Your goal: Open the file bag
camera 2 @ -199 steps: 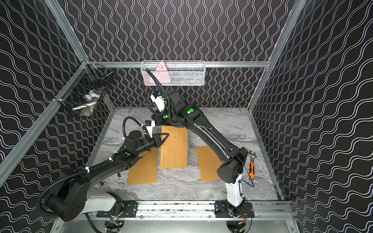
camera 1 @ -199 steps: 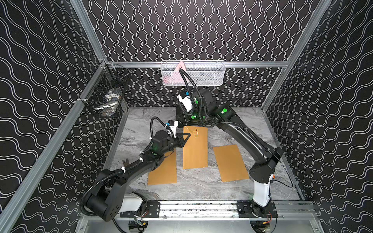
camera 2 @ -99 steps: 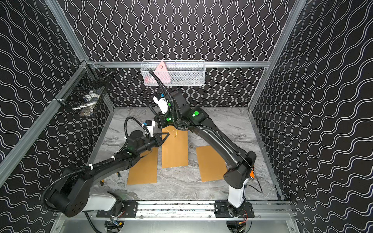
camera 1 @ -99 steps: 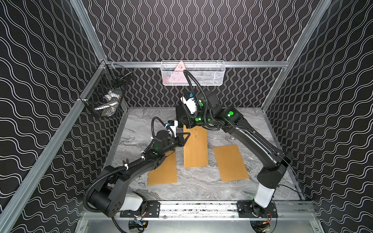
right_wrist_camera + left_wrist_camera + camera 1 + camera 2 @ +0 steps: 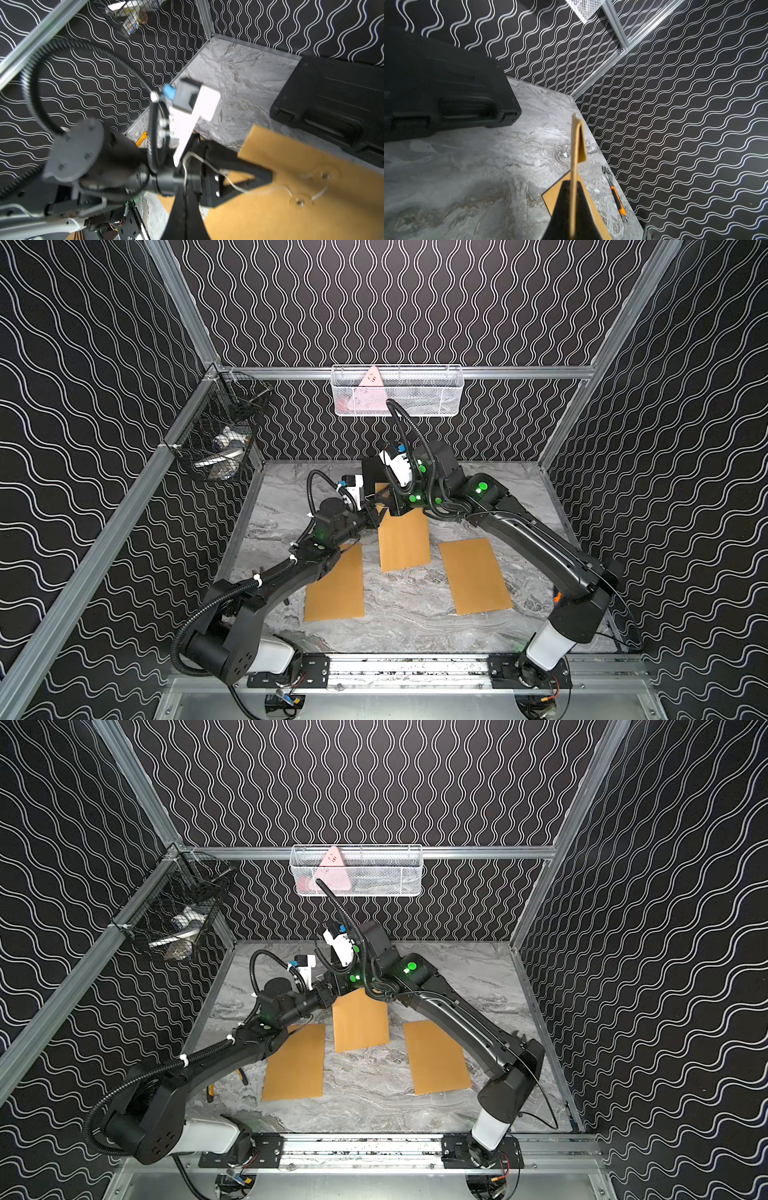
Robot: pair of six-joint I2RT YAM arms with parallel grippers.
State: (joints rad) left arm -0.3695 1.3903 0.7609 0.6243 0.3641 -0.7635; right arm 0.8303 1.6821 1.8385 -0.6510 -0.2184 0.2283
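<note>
Unwinding seems underway: right claw (image 5: 185,193) pinches thin white string (image 5: 234,186), left claw (image 5: 572,184) clamps brown paper file bag (image 5: 403,543). Folded flap (image 5: 581,143) beyond it is unopened.

Both top views are bright, evenly lit & sharp, w/ only soft shadows. Right wrist view has motion blur on the left arm (image 5: 93,158) & file bag (image 5: 311,207); left wrist view is sharp.
</note>
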